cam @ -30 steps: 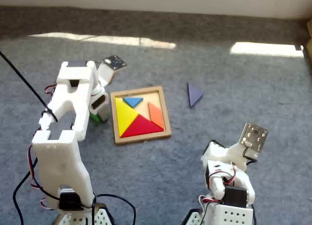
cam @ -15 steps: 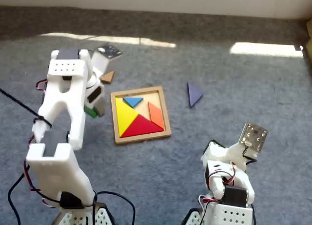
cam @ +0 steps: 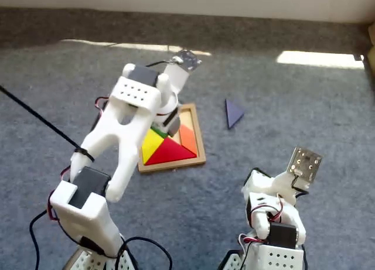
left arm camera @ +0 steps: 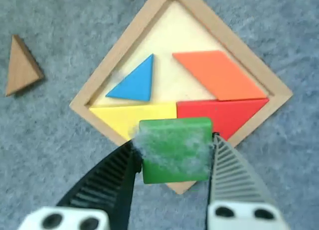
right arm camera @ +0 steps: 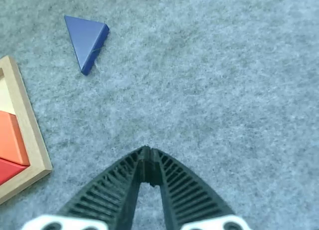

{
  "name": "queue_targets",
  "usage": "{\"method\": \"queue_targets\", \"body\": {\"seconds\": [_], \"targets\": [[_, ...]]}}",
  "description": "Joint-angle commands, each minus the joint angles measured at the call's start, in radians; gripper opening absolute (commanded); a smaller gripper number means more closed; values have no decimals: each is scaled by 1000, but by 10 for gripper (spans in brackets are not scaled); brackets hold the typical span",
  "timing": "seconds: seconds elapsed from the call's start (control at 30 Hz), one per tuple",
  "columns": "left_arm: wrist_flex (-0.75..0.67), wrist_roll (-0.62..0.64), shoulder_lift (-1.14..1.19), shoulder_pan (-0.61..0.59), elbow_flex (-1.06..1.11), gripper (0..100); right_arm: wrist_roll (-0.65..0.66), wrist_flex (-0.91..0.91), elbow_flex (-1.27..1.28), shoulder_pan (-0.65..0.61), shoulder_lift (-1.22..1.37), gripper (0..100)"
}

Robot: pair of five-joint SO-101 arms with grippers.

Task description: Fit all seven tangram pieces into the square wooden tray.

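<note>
From the high view, the left arm (cam: 126, 135) stretched over the wooden tray (cam: 176, 163), the navy triangle (cam: 233, 113) lying apart on the carpet (cam: 304, 100). In the left wrist view, the left jaws pinched the green square (left arm camera: 174, 149) above the tray's nearest corner, with the yellow triangle (left arm camera: 119, 117) and red triangle (left arm camera: 234, 113) just beyond it. In the right wrist view, the right jaws were pressed together, the navy triangle well ahead of them.

- The left arm (cam: 126, 129) has swung right, from beside the left edge of the wooden tray (cam: 201, 142) to a spot over the tray.
- The left gripper (left arm camera: 173, 142) brought the green square (left arm camera: 174, 150) along, clamped in its jaws; the square now hangs above the yellow piece (left arm camera: 124, 115) and the red piece (left arm camera: 224, 115).
</note>
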Motion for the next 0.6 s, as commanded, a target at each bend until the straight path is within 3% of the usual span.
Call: {"method": "queue_targets", "body": {"seconds": [0.0,0.4,0.57], "targets": [[-158,28,-53,67,76,6,6,4,116,8,-19,4],[-377,29,-53,81,246,14,8,4,116,8,-19,4],[-379,52,-53,59,249,194,8,4,116,8,-19,4]]}}
